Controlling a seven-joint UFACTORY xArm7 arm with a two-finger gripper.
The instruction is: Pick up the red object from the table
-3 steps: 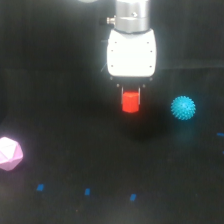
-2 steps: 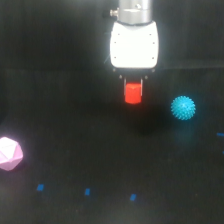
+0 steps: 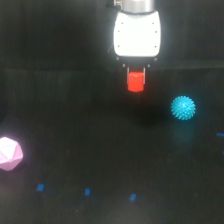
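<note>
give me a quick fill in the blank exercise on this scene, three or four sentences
1. The gripper is shut on the ____ object.
2. The spiky ball on the table is ____ in colour.
3. The pink polyhedron sits near the exterior view's ____ edge.
4. The small tape marks on the table are ____.

Missing words: red; cyan; left; blue

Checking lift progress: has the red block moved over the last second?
Yes. The red block, held in the gripper, has risen, now sitting higher relative to the cyan spiky ball.
</note>
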